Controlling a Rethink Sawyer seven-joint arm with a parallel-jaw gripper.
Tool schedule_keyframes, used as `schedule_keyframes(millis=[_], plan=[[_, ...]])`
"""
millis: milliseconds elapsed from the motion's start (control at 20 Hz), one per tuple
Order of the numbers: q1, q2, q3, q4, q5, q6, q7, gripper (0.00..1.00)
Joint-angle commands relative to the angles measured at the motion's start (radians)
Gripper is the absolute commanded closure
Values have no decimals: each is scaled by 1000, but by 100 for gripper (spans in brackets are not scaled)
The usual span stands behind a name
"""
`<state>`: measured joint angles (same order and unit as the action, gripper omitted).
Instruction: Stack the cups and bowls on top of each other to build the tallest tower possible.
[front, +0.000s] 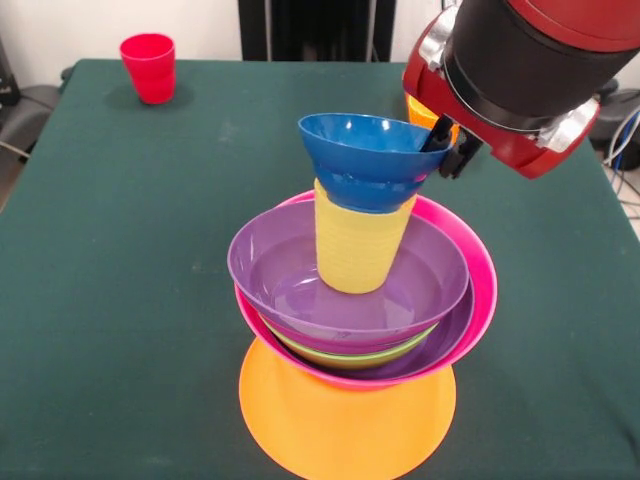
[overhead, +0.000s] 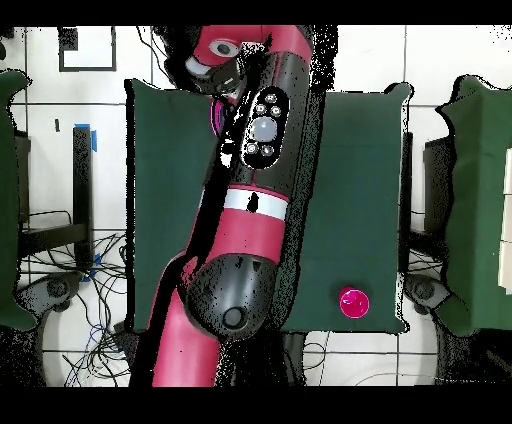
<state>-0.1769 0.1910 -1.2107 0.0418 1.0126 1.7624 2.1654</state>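
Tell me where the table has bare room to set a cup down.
The green table is bare all along the tower's side toward the red cup, and in a narrower strip on its other side below the arm. It is crowded at the blue bowl on the yellow cup, where the pincer grips the rim.

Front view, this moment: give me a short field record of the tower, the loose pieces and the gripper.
base: orange bowl, upside down on the table
middle: pink bowl holding a lime green bowl and purple bowls, all upright
upper: yellow cup standing upright in the top purple bowl
top: blue bowl, upright on the cup
gripper: gripper shut on the blue bowl's rim
loose: red cup, upright at a table corner
partly hidden: an orange piece behind the arm
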Motion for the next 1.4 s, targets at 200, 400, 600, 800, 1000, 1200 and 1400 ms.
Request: schedule_keyframes(millis=[200,400,600,800,1000,1200,1400], plan=[[-24,12,-81,0,35,-69,-55,0],[-38,8,-166,-13,75,-19,-33,0],[-46,5,-211,-7,107,-4,-9,0],[-34,3,-196,14,112,-2,-1,0],[-27,4,-187,25,115,-7,13,0],[-26,4,-184,27,123,-17,17,0],[-17,3,-163,38,110,-40,17,0]])
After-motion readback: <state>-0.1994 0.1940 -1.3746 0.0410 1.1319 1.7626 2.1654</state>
